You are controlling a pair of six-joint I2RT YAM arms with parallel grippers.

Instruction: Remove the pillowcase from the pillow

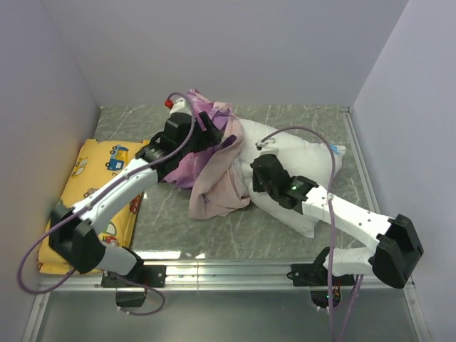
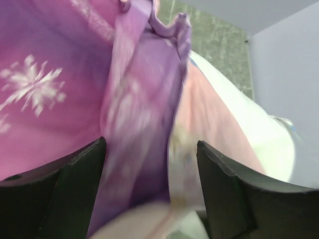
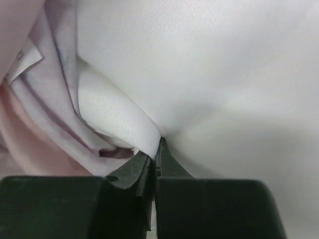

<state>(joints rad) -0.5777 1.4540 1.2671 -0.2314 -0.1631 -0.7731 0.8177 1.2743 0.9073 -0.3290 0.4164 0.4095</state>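
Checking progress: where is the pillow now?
Top view: the pillow lies right of centre, the bunched pillowcase against its left end; the right pincer pinches its white fabric.

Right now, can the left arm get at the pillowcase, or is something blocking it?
Likely yes: the left gripper has its jaws open with pillowcase folds already bunched between them, and nothing stands in the way.

Plain pale walls closed in the table on three sides (its top grey and marbled), and a metal rail ran along the near edge.
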